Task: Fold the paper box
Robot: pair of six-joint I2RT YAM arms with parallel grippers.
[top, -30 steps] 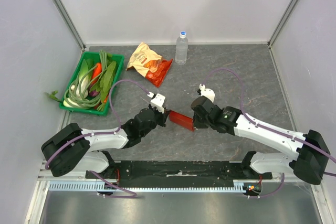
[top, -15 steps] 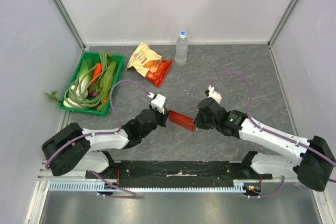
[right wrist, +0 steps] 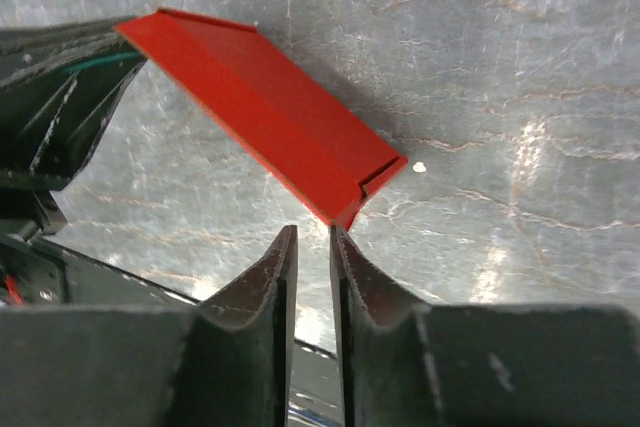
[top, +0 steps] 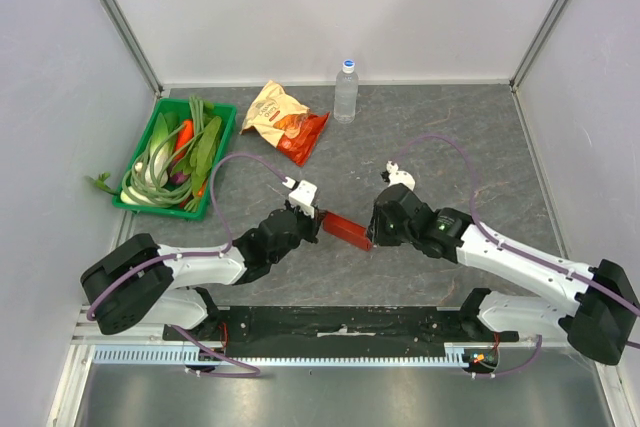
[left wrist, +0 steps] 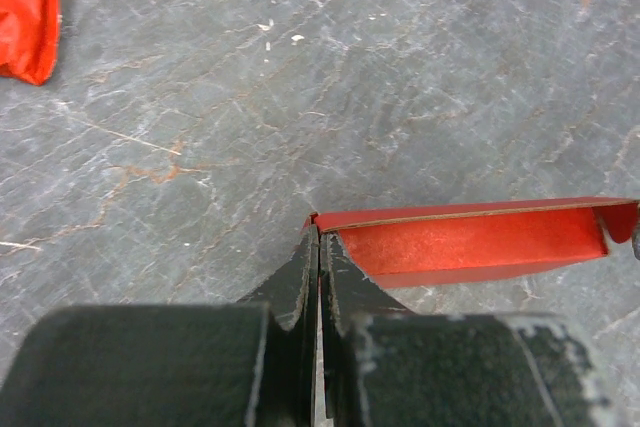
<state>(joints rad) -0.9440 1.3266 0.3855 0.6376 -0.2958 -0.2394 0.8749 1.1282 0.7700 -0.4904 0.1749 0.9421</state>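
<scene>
The paper box [top: 346, 230] is a bright red, partly folded, narrow shape with raised sides, held between the two arms, slanting down to the right. My left gripper [top: 318, 219] is shut on its upper left corner; in the left wrist view the jaws [left wrist: 319, 237] pinch the corner of the box [left wrist: 470, 242], whose long body runs off to the right. My right gripper [top: 372, 237] is at the box's lower right end. In the right wrist view its jaws [right wrist: 312, 232] stand a narrow gap apart, with the box's corner [right wrist: 270, 117] just at the fingertips and nothing between them.
A green tray [top: 225, 132] of vegetables stands at the left. A crinkled orange-and-red snack bag [top: 285, 119] and a clear water bottle [top: 346, 92] are at the back; the bag's edge shows in the left wrist view [left wrist: 28, 7]. Grey walls close in the table.
My right gripper drew back to the right from the box's end, then came a little way back toward it. The left gripper kept hold of the box and barely moved.
</scene>
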